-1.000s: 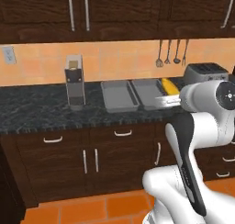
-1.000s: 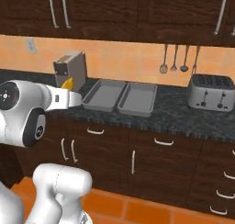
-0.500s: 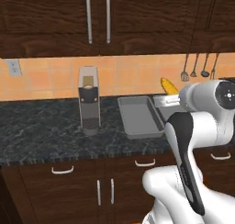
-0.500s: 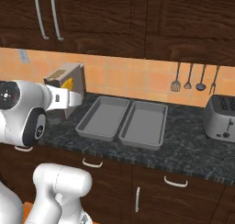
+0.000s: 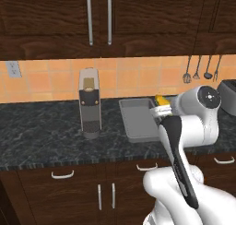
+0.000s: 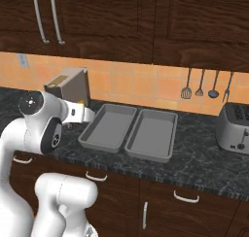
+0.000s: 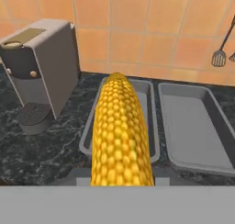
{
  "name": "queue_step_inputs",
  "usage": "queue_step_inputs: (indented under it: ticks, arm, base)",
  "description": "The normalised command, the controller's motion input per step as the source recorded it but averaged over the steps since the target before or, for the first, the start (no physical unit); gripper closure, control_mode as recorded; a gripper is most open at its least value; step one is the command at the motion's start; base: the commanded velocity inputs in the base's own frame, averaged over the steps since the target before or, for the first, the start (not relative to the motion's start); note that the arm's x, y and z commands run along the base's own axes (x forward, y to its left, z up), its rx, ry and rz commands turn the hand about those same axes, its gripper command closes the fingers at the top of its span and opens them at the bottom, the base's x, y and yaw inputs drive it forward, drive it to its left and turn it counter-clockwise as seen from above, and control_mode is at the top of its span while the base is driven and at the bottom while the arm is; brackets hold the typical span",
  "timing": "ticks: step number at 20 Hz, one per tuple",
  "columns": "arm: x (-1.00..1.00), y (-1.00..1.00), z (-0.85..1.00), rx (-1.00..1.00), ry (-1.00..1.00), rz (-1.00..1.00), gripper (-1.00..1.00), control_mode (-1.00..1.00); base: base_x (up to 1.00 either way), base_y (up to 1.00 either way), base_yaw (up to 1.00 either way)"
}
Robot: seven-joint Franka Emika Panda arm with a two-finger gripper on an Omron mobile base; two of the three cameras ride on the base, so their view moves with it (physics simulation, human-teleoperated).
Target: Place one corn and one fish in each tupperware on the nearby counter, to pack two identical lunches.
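My gripper is shut on a bright-yellow corn, which it holds above the counter's front edge, just before the left tupperware. In the hand view the cob runs up the middle and covers much of that tray. The right tupperware lies beside it, with a narrow gap between them, with nothing inside. From the left base view the corn's tip pokes out over the one tupperware seen there. The second corn and both fish are out of view.
A tall grey coffee machine stands on the counter left of the trays. A silver toaster sits at the right end. Kitchen utensils hang on the orange tiled wall. Dark drawers with silver handles run under the counter.
The whole picture has shifted and grown: the base has driven closer to the counter and sideways. The corn has stayed in the gripper throughout.
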Motion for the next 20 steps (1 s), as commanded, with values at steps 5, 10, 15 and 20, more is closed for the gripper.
queue_step_inputs:
  ticks: [5,10,15,20]
  arm:
    - [0.98,0.0,-0.86,0.02,0.03,0.0,1.0,-1.0]
    - [0.79,0.0,-0.52,0.0,0.06,0.0,1.0,-1.0]
    - [0.43,0.0,-0.05,0.0,0.15,0.0,1.0,-1.0]
    - [0.27,-0.02,-0.01,0.0,0.09,0.0,1.0,-1.0]
  base:
    - [0.0,0.0,0.0]
    - [0.0,0.0,0.0]
    - [0.0,0.0,0.0]
    - [0.0,0.0,0.0]
